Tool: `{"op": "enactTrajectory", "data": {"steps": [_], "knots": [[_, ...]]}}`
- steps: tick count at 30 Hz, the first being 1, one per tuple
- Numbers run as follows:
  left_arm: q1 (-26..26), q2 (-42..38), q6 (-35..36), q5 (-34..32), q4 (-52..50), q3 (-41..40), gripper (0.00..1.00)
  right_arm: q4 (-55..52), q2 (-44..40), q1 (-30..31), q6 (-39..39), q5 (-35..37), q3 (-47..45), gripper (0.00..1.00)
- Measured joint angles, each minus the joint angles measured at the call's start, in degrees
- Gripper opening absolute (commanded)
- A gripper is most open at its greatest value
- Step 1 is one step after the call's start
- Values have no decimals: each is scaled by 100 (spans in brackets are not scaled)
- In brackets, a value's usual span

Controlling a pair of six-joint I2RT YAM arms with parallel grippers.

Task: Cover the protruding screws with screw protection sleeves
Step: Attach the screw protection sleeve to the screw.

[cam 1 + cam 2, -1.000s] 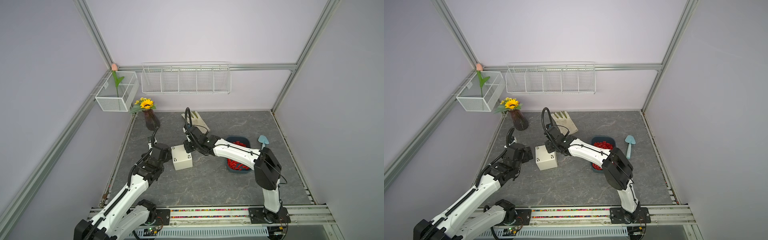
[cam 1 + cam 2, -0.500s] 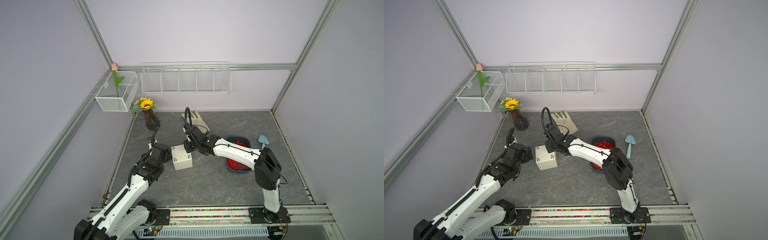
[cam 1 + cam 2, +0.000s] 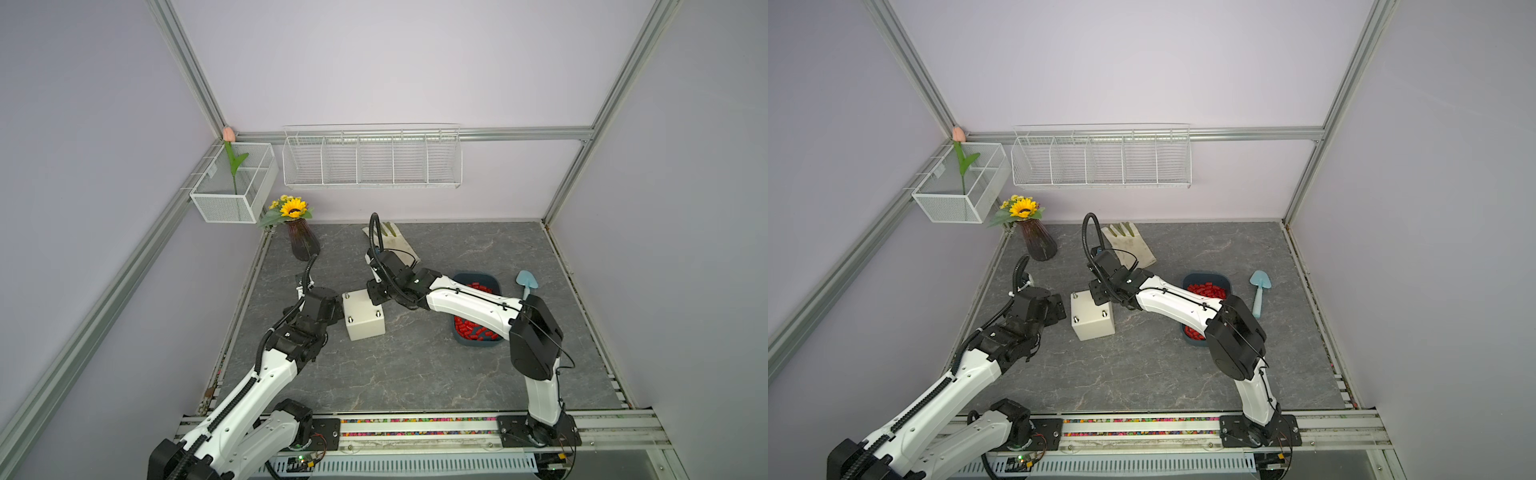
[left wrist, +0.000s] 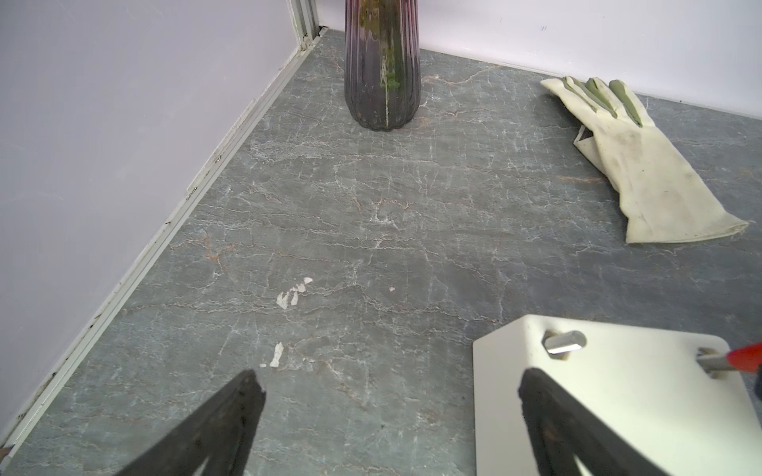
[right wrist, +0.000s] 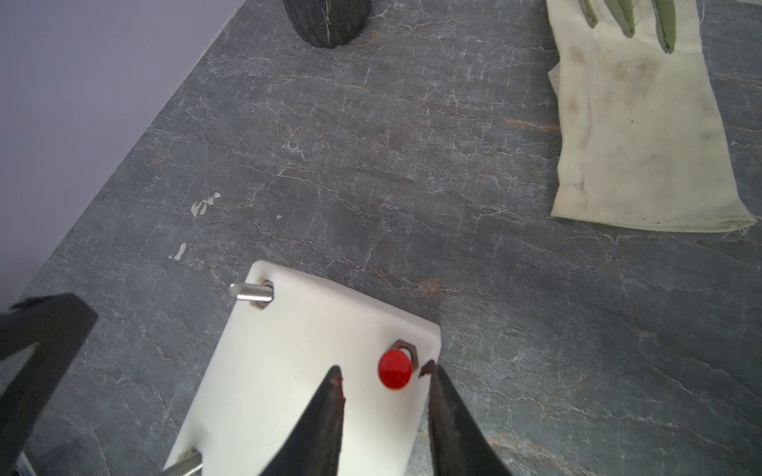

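Red sleeve (image 5: 395, 369) caps one corner screw (image 4: 715, 363) of the white box (image 5: 297, 371) on the bench (image 5: 412, 165); the right pincer (image 5: 383, 374) stands apart either side of it, not touching. Left pincer (image 4: 389, 381) gapes wide beside the box.

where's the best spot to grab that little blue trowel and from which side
Grip the trowel by its slim handle, from above, the right pincer closing across its width. It lies flat on the table, broad blade toward the back wall, handle sides free.
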Motion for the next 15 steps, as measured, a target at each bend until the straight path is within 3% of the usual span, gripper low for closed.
{"op": "enactTrajectory", "data": {"steps": [10, 15], "knots": [[0, -2, 0, 0, 0, 0, 99, -63, 0, -15, -31, -9, 179, 36], [0, -2, 0, -2, 0, 0, 99, -111, 0, -63, -83, -4, 243, 27]]}}
